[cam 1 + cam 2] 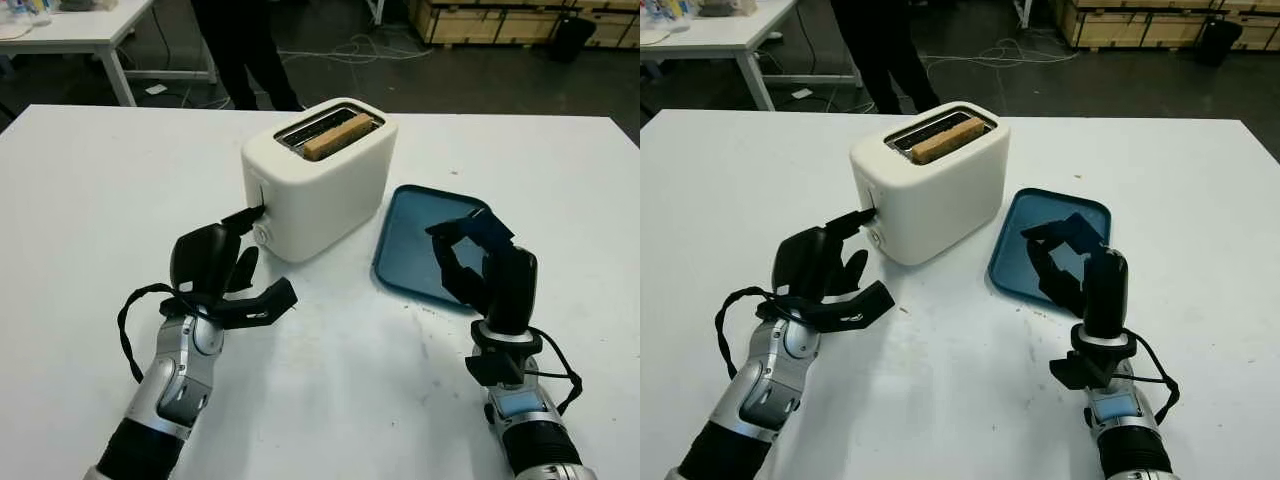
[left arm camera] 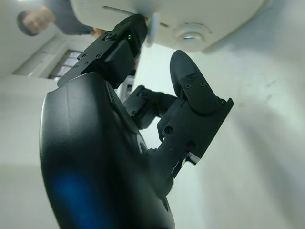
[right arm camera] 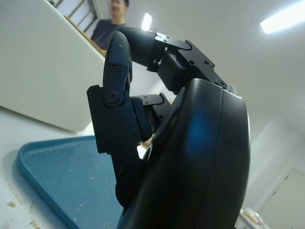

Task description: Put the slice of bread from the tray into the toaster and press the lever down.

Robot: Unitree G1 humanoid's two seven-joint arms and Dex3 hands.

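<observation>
Left eye view pretty much sums it up: the slice of bread is already dropped into a slot of the white toaster, with its top edge poking out, so the blue tray is left bare apart from crumbs. What was left, by the look of it, was the lever. The left hand is brought right up to the toaster's near end, nothing held, and one fingertip is set against the white lever tab, presumably having pushed it down. The lever seems to be down near the bottom of its slot, so it's probably pressed already. The right hand is parked over the near edge of the tray, nothing gripped, fingers curled in.

Everything is set on a plain white table. Behind it, a dark floor with cables, another white table and a person standing can be made out.
</observation>
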